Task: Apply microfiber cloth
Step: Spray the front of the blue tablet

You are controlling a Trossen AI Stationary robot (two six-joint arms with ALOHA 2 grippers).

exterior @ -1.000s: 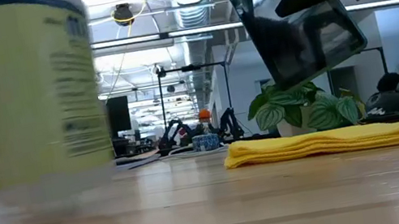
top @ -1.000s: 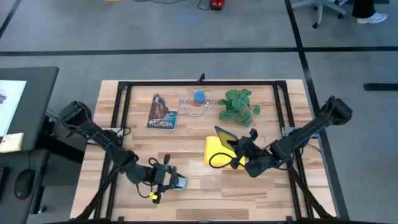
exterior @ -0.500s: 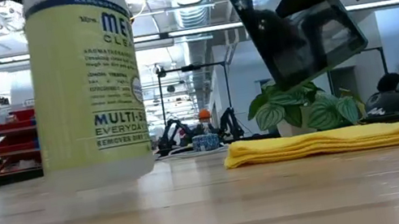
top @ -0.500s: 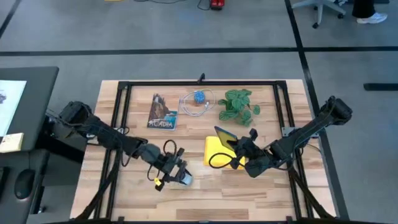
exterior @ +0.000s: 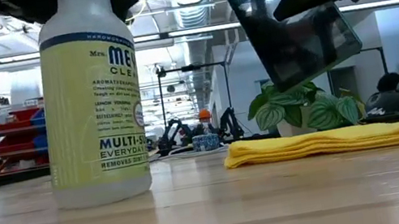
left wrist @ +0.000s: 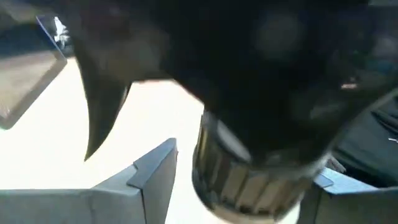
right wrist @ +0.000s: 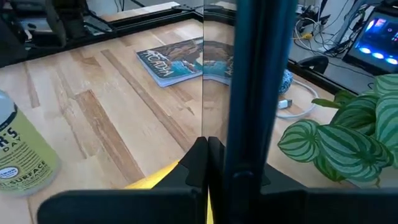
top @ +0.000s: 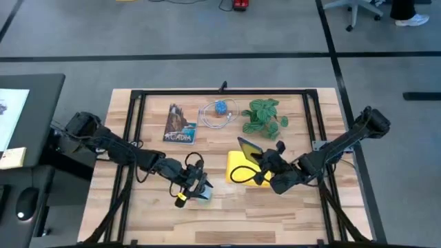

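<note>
Microfiber cloth (top: 242,167), bright yellow, folded, lies untouched near the table's middle; right tool (top: 265,165), gripping the dark tablet (exterior: 294,17), should lower it flat.

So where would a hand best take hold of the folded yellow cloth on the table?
Probably the bright yellow folded microfiber cloth at its free left edge, coming from above: it lies flat on the wooden table, and the right hand with the dark tablet hangs over its other side.

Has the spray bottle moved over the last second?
Yes. Held by the left gripper, the spray bottle has shifted right across the table, toward the microfiber cloth, and now stands on the wood in the low view.
</note>
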